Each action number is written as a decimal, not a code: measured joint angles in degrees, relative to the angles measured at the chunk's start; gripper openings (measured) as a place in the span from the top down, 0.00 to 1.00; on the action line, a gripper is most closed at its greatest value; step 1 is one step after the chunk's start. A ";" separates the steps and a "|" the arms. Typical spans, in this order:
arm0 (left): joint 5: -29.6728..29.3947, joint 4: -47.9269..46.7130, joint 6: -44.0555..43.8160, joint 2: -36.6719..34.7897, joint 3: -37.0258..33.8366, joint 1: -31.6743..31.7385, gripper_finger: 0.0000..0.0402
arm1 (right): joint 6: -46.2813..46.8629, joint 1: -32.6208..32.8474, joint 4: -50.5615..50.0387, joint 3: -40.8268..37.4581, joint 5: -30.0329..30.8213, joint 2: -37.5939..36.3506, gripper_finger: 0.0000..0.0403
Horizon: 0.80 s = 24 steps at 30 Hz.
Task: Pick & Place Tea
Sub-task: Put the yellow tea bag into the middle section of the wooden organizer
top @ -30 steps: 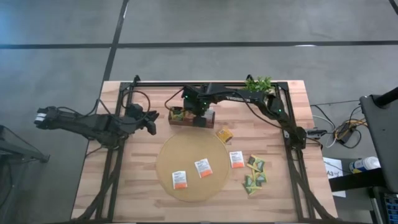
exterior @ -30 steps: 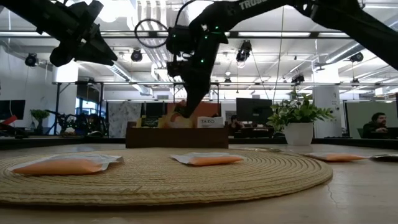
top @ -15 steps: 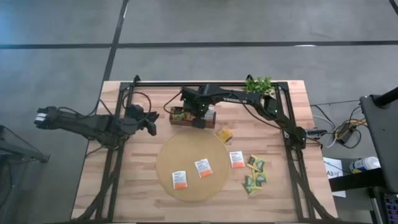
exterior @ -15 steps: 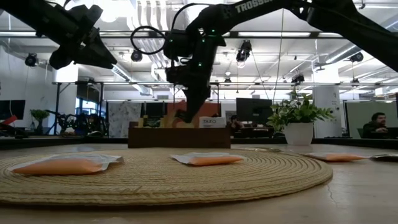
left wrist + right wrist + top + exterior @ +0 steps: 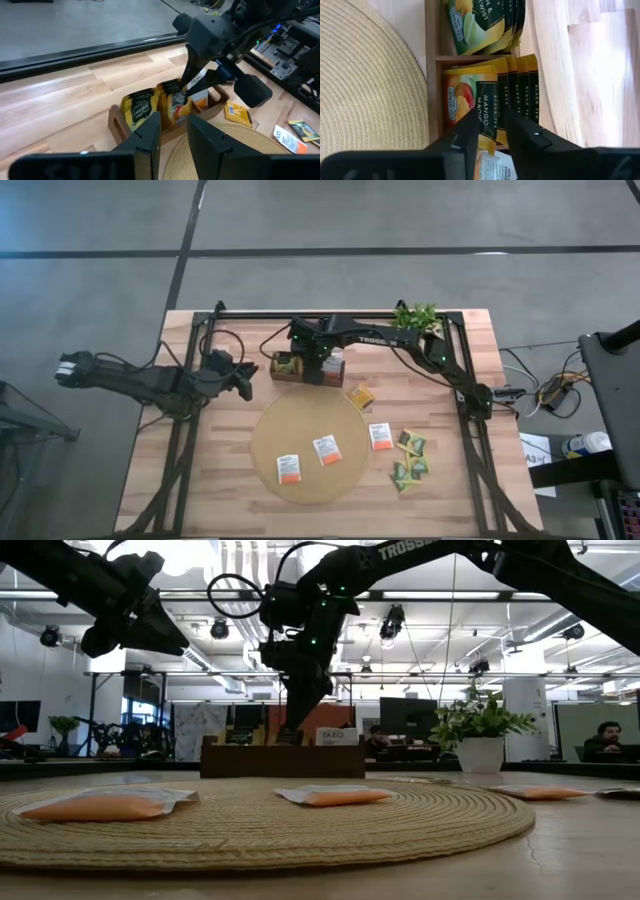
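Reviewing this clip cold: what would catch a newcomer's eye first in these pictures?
First, the right gripper reaching down into the dark tray at the back of the table, right over its standing yellow sachets. Next, the round woven mat in the middle with two orange-and-white sachets on it, and a loose heap of green sachets to its right. The left gripper waits at the tray's left.

Right arm extended across, its tool (image 5: 292, 730) pointing straight down, fingers (image 5: 470, 131) slightly parted. Left arm raised and waiting well to one side, its tool (image 5: 172, 131) slightly parted, empty.
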 joint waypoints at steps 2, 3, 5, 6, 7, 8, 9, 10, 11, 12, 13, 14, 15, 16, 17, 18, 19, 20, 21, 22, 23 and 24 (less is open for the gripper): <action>0.16 -0.01 0.18 -0.02 0.00 0.00 0.78 | 1.25 0.00 0.29 0.00 0.04 0.00 0.74; 0.19 -0.02 0.38 -0.02 0.00 0.00 0.78 | 1.81 0.00 0.43 0.00 0.11 0.00 0.72; 0.19 0.00 0.88 -0.02 0.00 0.00 0.78 | 2.42 0.00 0.50 0.01 0.92 0.00 0.70; 0.19 -0.02 1.20 -0.02 0.00 0.02 0.78 | 2.52 0.00 0.37 0.11 1.37 0.00 0.68; 0.22 -0.02 1.35 -0.02 0.00 0.02 0.78 | 2.50 0.00 0.29 0.31 1.43 0.00 0.67; 0.33 -0.01 1.40 -0.02 0.00 0.03 0.78 | 2.50 0.01 0.23 0.68 1.42 0.00 0.66; 0.61 0.00 1.41 -0.02 0.00 0.04 0.78 | 2.50 0.07 0.10 1.09 1.43 -0.01 0.65; 1.08 0.00 1.42 -0.02 0.00 0.04 0.78 | 2.50 0.11 -0.08 1.36 1.42 -0.24 0.64; 1.50 -0.02 1.42 -0.02 0.00 0.04 0.78 | 2.48 0.18 -0.39 1.44 1.42 -0.59 0.64; 2.09 -0.02 1.44 0.00 0.00 0.04 0.78 | 2.37 0.26 -0.85 1.48 1.34 -0.95 0.64; 2.70 0.00 1.56 -0.02 0.00 0.06 0.78 | 1.99 0.28 -1.81 1.39 1.32 -1.46 0.63; 2.91 -0.02 1.69 0.00 0.00 0.07 0.78 | 1.57 0.32 -2.88 0.93 1.30 -1.93 0.63; 3.19 -0.01 1.83 -0.01 0.00 0.07 0.78 | 1.22 0.43 -3.88 0.31 1.15 -2.52 0.63; 3.21 0.01 2.05 -0.02 0.00 0.07 0.78 | 1.11 0.50 -4.57 -0.71 0.98 -3.30 0.64; 3.23 0.04 2.47 0.00 0.00 0.07 0.78 | 1.12 0.64 -4.89 -2.25 0.87 -4.18 0.64; 3.22 0.16 2.93 0.00 0.00 0.07 0.78 | 1.20 0.84 -4.80 -4.11 0.83 -5.24 0.65; 3.22 0.30 3.39 0.00 0.00 0.10 0.78 | 1.49 1.05 -4.22 -6.34 0.67 -6.65 0.65; 3.22 0.45 3.87 0.02 0.00 0.14 0.78 | 2.10 1.29 -3.36 -9.25 0.41 -8.32 0.66; 3.21 0.70 4.42 0.07 0.00 0.17 0.78 | 2.92 1.61 -1.91 -12.38 0.37 -10.16 0.66; 3.23 1.01 4.95 0.09 0.00 0.24 0.78 | 3.97 1.84 0.00 -15.85 0.26 -12.38 0.67; 3.23 1.09 5.57 0.15 0.00 0.24 0.78 | 5.02 2.19 2.18 -19.92 0.24 -14.88 0.67; 3.36 1.49 6.12 0.27 -0.02 0.25 0.78 | 6.35 2.51 4.69 -24.08 0.26 -17.50 0.68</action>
